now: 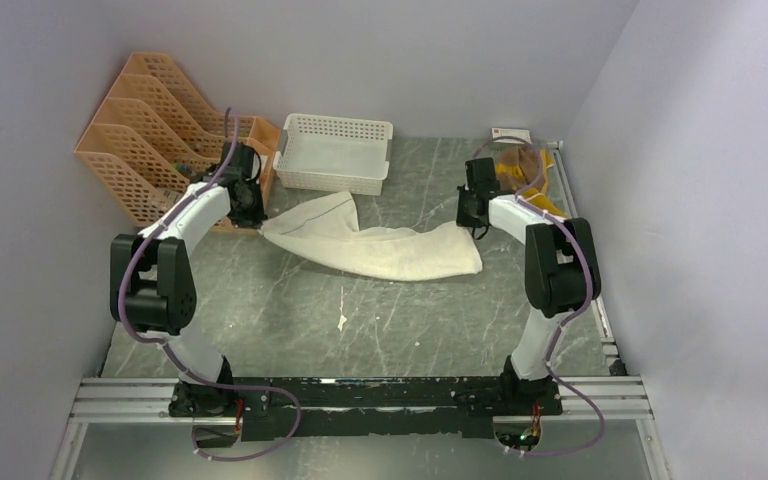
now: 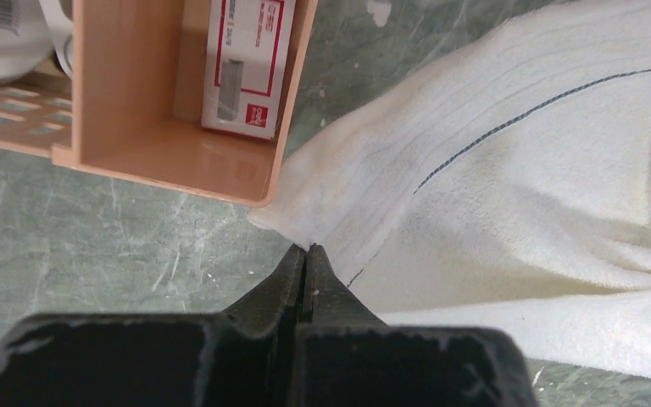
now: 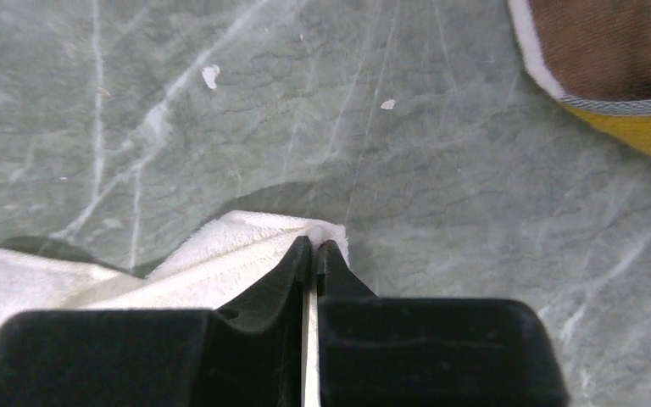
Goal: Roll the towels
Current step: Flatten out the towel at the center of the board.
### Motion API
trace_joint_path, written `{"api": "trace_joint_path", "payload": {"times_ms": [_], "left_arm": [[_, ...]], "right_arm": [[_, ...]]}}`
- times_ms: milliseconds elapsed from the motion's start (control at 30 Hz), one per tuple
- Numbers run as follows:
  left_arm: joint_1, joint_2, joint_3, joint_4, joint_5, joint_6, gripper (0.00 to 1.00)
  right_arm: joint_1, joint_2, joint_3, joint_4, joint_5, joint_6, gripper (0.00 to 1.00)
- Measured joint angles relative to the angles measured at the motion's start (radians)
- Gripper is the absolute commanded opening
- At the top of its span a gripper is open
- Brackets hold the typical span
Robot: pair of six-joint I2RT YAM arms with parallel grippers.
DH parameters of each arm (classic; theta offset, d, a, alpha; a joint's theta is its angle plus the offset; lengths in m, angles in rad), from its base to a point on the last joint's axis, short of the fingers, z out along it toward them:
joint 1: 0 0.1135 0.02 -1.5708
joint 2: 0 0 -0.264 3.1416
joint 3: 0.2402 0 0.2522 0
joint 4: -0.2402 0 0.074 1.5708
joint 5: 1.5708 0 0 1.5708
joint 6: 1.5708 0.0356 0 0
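The cream-white towel [image 1: 375,245] lies stretched across the table between both arms, partly bunched. My left gripper [image 1: 257,222] is shut on its left corner; the left wrist view shows the jaws [image 2: 309,248] pinching the towel's edge [image 2: 509,161]. My right gripper [image 1: 477,228] is shut on the right corner, where a thin fold of the towel [image 3: 246,242] sits between the closed jaws [image 3: 315,243]. The brown and mustard-yellow towel [image 1: 520,170] lies crumpled at the back right behind the right arm; its edge shows in the right wrist view [image 3: 619,59].
An orange file rack [image 1: 160,130] stands at the back left, right beside the left gripper; a small box [image 2: 246,68] lies in it. A white lattice basket [image 1: 335,152] stands at the back centre. Walls close in on three sides.
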Motion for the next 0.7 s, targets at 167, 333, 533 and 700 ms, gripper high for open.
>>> {"api": "trace_joint_path", "payload": {"times_ms": [167, 333, 533, 700], "left_arm": [[0.0, 0.023, 0.132, -0.061, -0.003, 0.019, 0.07], [0.0, 0.038, 0.336, -0.082, -0.006, 0.051, 0.07], [0.0, 0.019, 0.494, -0.101, 0.042, 0.085, 0.07], [-0.003, -0.145, 0.448, -0.113, 0.101, 0.082, 0.07]], "right_arm": [[-0.001, -0.12, 0.039, -0.042, 0.033, 0.013, 0.0], [-0.001, -0.365, 0.067, -0.015, 0.107, 0.027, 0.0], [-0.001, -0.661, 0.068, 0.062, 0.15, 0.06, 0.0], [-0.002, -0.811, 0.063, 0.07, 0.093, 0.061, 0.0]]}}
